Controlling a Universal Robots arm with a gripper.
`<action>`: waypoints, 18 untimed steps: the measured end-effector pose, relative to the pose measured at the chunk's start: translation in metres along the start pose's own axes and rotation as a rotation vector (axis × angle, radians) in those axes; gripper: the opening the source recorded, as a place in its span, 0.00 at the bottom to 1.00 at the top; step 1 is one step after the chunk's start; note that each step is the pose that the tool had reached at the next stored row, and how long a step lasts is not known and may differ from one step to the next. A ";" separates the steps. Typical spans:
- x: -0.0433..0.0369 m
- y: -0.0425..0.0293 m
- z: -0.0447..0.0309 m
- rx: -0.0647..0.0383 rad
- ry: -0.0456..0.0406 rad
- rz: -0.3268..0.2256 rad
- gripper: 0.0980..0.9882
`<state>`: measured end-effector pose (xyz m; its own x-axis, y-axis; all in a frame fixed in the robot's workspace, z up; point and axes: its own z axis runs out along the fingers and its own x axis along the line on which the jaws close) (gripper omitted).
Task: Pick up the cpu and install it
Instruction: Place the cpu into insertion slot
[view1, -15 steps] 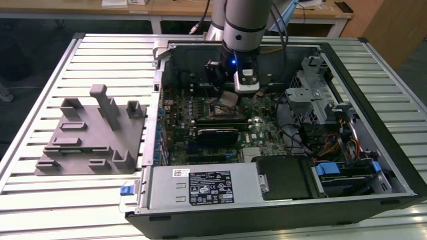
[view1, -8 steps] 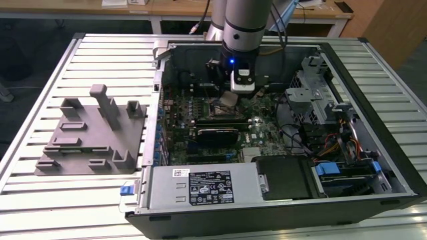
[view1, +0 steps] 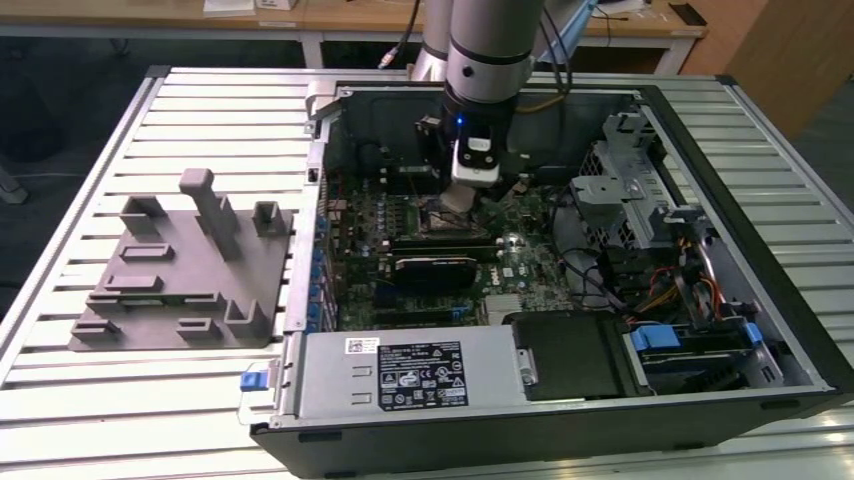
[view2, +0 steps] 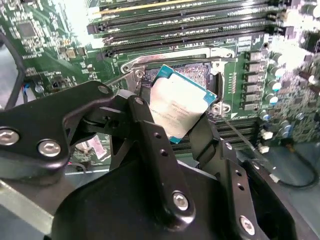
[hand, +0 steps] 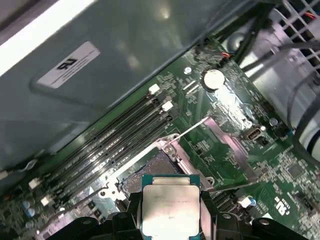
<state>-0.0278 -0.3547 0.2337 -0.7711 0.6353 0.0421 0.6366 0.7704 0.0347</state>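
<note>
Jaws tight around the cpu, just above the socket

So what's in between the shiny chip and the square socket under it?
Nothing. In both wrist views the gripper holds the cpu right over the open socket, and no part or cable sits between them.

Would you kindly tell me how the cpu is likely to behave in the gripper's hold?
The cpu looks a thin, flat, metal-topped plate: probably stiff and light. Pinched by its edges between the fingers, it may slip or twist. Held over the socket, it likely needs gentle seating.
</note>
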 end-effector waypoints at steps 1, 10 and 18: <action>0.0000 0.0000 0.0000 -0.001 -0.0005 0.014 0.50; 0.0000 0.0000 0.0001 -0.006 -0.0050 0.144 0.50; 0.0000 0.0000 0.0001 -0.010 -0.0083 0.238 0.50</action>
<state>-0.0278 -0.3547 0.2335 -0.5995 0.7993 0.0420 0.8004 0.5985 0.0347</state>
